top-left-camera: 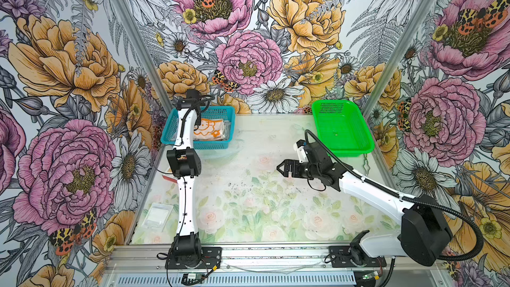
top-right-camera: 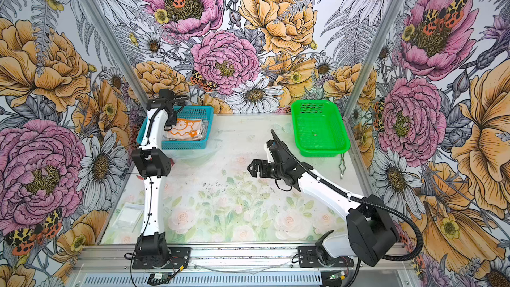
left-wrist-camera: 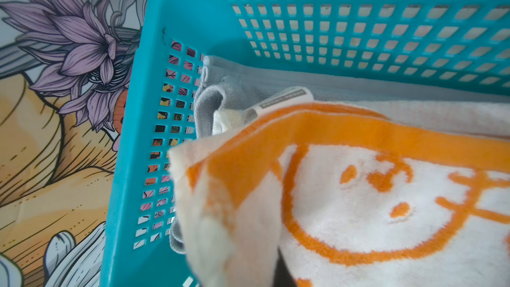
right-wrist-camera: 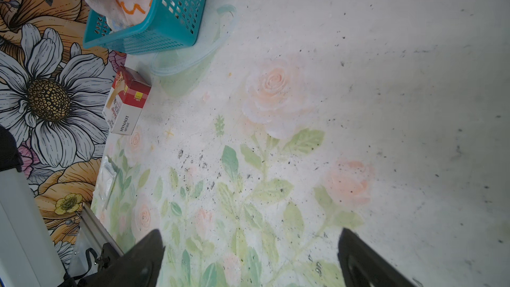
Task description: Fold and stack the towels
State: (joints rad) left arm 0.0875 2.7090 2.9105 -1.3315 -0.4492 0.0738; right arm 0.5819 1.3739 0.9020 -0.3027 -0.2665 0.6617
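Orange lion towel (top-left-camera: 211, 131) lies in teal basket (top-left-camera: 209, 144); L pincer (top-left-camera: 198, 129) grip unclear, R pincer (right-wrist-camera: 251, 234) wide.

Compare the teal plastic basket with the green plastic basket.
The teal plastic basket holds an orange-and-white lion-face towel over a grey towel; the green plastic basket holds no towel. Teal has taller walls; green is shallower. Teal stands back left, green back right. Both are perforated and rectangular.

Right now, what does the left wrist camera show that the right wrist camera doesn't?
Only the left wrist: a grey towel bunched under the orange lion towel. Only the right wrist: the red-and-white box, the white packet and the open right claw over the table. Both: the teal basket holding the orange lion towel.
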